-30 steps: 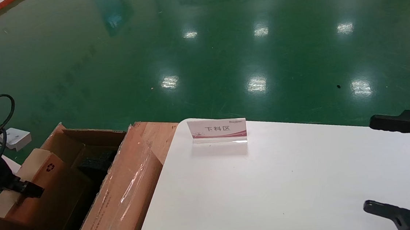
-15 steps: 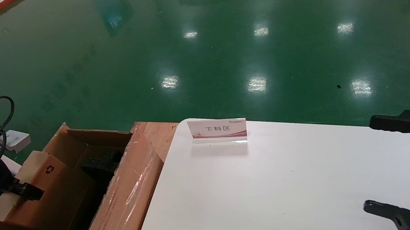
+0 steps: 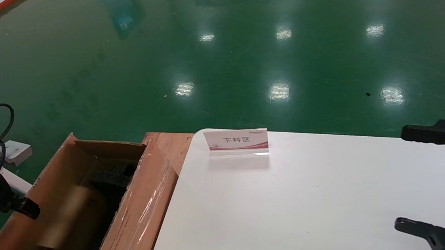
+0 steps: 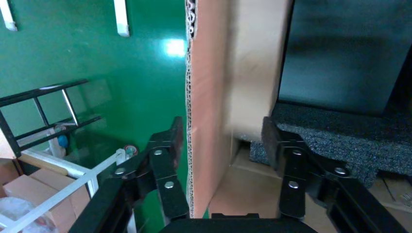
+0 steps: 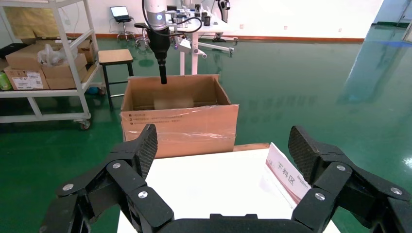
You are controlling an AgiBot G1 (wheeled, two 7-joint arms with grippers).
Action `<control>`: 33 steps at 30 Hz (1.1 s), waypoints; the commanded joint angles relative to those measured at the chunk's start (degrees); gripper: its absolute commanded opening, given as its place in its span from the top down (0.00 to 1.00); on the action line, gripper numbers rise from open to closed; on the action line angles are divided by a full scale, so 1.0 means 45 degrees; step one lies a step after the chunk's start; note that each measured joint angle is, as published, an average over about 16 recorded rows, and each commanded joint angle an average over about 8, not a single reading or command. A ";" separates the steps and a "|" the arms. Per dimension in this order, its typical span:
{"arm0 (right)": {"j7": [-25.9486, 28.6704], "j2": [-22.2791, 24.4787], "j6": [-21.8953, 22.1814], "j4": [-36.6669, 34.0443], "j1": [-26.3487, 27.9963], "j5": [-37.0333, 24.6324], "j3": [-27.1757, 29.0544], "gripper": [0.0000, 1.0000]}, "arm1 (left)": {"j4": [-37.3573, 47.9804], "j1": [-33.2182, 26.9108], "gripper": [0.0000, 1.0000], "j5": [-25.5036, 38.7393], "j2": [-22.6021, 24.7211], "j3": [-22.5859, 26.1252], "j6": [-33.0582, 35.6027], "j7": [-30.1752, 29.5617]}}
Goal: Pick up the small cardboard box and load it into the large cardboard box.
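The small cardboard box (image 3: 74,216) shows as a blurred brown shape low inside the large cardboard box (image 3: 142,211), over black foam; it also shows in the left wrist view (image 4: 252,73) as a pale blur. My left gripper (image 3: 27,208) hangs at the large box's left wall. In the left wrist view it (image 4: 223,141) is open and holds nothing, with the wall's corrugated edge (image 4: 190,121) between its fingers. My right gripper (image 3: 405,180) is open and empty over the table's right side, also seen in its own view (image 5: 223,145). The right wrist view shows the large box (image 5: 180,121) from across the table.
A white table (image 3: 312,205) stands right of the large box, with a small sign card (image 3: 235,142) near its far edge. Green floor lies beyond. A shelf cart (image 5: 43,63) with cartons and a stool (image 5: 115,57) stand behind the large box.
My left gripper has opened and let go of the small box, which has dropped from the large box's top edge down inside. The right arm has not moved.
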 commanded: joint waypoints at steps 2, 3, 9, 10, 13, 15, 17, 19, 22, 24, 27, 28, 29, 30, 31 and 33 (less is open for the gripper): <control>0.0000 0.0000 0.0000 0.0000 0.0000 0.0000 0.0000 0.00 | -0.0009 -0.0004 0.00 0.0011 0.0004 0.0001 0.0000 -0.0001; 0.0000 0.0000 0.0000 0.0000 0.0001 0.0000 0.0000 0.00 | -0.0062 -0.0017 0.00 0.0018 0.0046 -0.0007 0.0011 0.0045; -0.0003 0.0000 -0.0001 -0.0005 0.0003 0.0002 -0.0004 0.00 | -0.0964 -0.0583 0.00 -0.0287 0.0315 -0.0476 -0.0143 0.0750; -0.0003 0.0000 -0.0001 -0.0006 0.0004 0.0002 -0.0004 0.00 | -0.1210 -0.0769 0.00 -0.0404 0.0324 -0.0631 -0.0232 0.0922; -0.0005 0.0000 -0.0001 -0.0007 0.0005 0.0003 -0.0007 0.00 | -0.1936 -0.1362 0.00 -0.0792 0.0293 -0.1142 -0.0566 0.1403; -0.0005 0.0001 -0.0001 -0.0008 0.0005 0.0004 -0.0008 0.00 | -0.2341 -0.1697 0.00 -0.1091 0.0292 -0.1483 -0.0795 0.1723; -0.0006 0.0001 -0.0001 -0.0008 0.0006 0.0004 -0.0009 0.00 | -0.2630 -0.1955 0.00 -0.1472 0.0339 -0.1837 -0.1028 0.2052; -0.0007 0.0001 -0.0001 -0.0009 0.0006 0.0005 -0.0011 0.00 | -0.2788 -0.2124 0.00 -0.1874 0.0441 -0.2169 -0.1248 0.2366; -0.0007 0.0002 0.0000 -0.0009 0.0006 0.0006 -0.0012 0.00 | -0.2885 -0.2271 0.00 -0.2373 0.0621 -0.2572 -0.1508 0.2733; -0.0008 0.0002 0.0001 -0.0010 0.0006 0.0005 -0.0012 0.00 | -0.2920 -0.2323 0.00 -0.2600 0.0734 -0.2767 -0.1639 0.2882; -0.0008 0.0003 0.0002 -0.0012 0.0005 0.0004 -0.0012 0.00 | -0.2981 -0.2317 0.00 -0.2830 0.0856 -0.3073 -0.1763 0.3034; -0.0009 0.0003 0.0003 -0.0013 0.0004 0.0004 -0.0012 0.00 | -0.2996 -0.2245 0.00 -0.2914 0.0889 -0.3240 -0.1773 0.3119; -0.0009 0.0003 0.0003 -0.0014 0.0004 0.0003 -0.0012 0.00 | -0.3009 -0.2136 0.00 -0.3016 0.0926 -0.3454 -0.1776 0.3235; -0.0010 0.0004 0.0003 -0.0015 0.0004 0.0003 -0.0013 0.00 | -0.2998 -0.1964 0.00 -0.3094 0.0939 -0.3665 -0.1736 0.3356; -0.0010 0.0004 0.0003 -0.0016 0.0004 0.0003 -0.0013 0.00 | -0.3006 -0.1765 0.00 -0.3212 0.0969 -0.3975 -0.1704 0.3529; -0.0011 0.0004 0.0003 -0.0018 0.0005 0.0004 -0.0014 0.00 | -0.2980 -0.1225 0.00 -0.3411 0.0989 -0.4626 -0.1550 0.3923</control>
